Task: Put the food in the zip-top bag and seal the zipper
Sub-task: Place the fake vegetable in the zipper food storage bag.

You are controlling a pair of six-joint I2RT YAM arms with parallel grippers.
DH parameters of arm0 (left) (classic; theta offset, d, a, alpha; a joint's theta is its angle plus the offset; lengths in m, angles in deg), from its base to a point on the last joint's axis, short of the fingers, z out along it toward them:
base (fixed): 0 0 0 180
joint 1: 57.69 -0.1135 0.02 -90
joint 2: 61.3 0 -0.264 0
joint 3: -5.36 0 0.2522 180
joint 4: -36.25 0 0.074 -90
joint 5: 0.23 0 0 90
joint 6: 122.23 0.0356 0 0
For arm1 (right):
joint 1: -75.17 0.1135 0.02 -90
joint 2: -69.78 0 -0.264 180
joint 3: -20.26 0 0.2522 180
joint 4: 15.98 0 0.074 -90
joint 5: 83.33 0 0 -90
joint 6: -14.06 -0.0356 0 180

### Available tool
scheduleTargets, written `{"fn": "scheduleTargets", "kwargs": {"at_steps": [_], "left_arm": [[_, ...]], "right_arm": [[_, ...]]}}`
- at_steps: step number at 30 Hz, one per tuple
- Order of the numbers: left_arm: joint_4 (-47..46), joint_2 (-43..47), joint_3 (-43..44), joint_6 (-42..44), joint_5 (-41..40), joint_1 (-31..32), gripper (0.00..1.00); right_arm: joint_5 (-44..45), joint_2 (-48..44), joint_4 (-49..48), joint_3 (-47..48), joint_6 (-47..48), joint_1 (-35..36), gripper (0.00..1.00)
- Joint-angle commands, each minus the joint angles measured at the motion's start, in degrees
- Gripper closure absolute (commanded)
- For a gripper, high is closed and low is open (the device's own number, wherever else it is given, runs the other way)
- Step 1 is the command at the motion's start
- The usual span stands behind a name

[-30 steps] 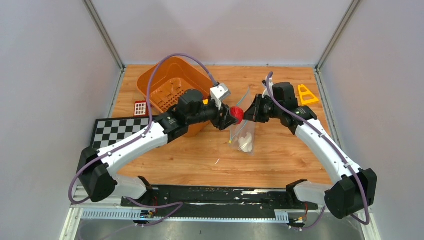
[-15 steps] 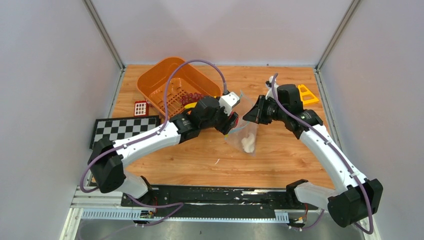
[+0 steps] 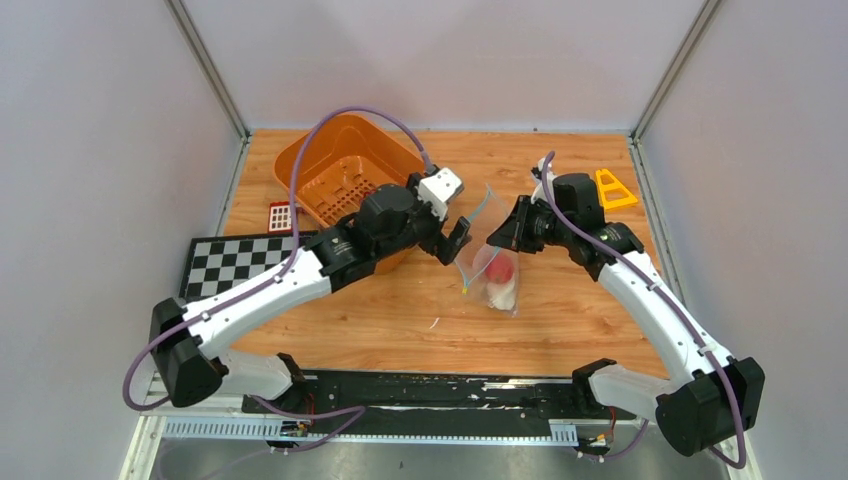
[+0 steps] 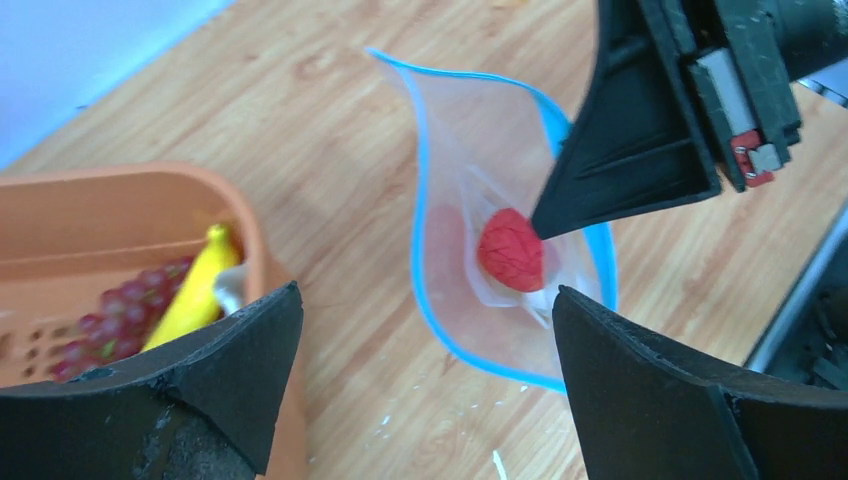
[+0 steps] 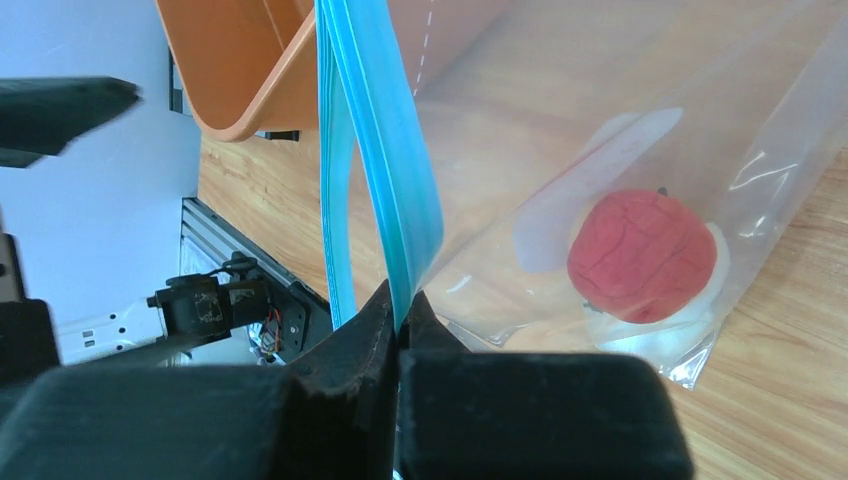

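Zip-top bag (image 3: 492,270) is sitting a little right of the middle of the table (image 3: 560,330), its bottom resting on the wood and its mouth being held up between the two arms. An orange basket (image 3: 340,165) is standing toward the far-left corner.

The right gripper (image 5: 400,305) is clenching the zipper (image 5: 385,150) on one lip, holding that side raised. The left gripper (image 3: 455,242) is hovering just left of the mouth with its jaws spread wide and nothing between them. From its wrist view the open mouth is lying directly below, between the two fingers and not touching either.

A banana (image 4: 195,290) and a bunch of grapes (image 4: 110,325) are waiting in the basket, against the wall nearest the zip-top bag. A red fruit (image 4: 511,250) is lying inside the bag on top of a white piece (image 3: 500,296).

Loading is looking partly done, with the seal not yet begun. To do this step well, the right gripper should be keeping its pinch steady and high so the mouth is gaping without tipping the contents out. The left gripper should be lifting clear of the free lip before swinging to the basket, then releasing each piece from straight above the opening.
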Motion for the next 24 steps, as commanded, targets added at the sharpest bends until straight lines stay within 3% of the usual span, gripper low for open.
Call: {"fn": "scheduleTargets", "kwargs": {"at_steps": [1, 8, 18, 24], "left_arm": [[2.6, 4.7, -1.5, 1.1, -10.1, -3.9, 0.0], [3.9, 0.9, -5.5, -1.9, -1.7, -15.9, 0.0], [8.4, -6.3, -7.6, -1.9, -3.6, -16.5, 0.0], [9.6, -7.5, -9.8, -0.6, 10.4, -16.3, 0.06]], "right_arm": [[0.4, -0.8, -2.2, -0.2, -0.7, 0.2, 1.0], [0.4, -2.4, -1.8, -1.0, -0.4, 0.2, 1.0], [3.1, -4.7, 1.9, 0.2, 1.3, 0.2, 1.0], [5.0, -5.7, 4.2, 1.5, 2.3, 0.2, 1.0]]}}
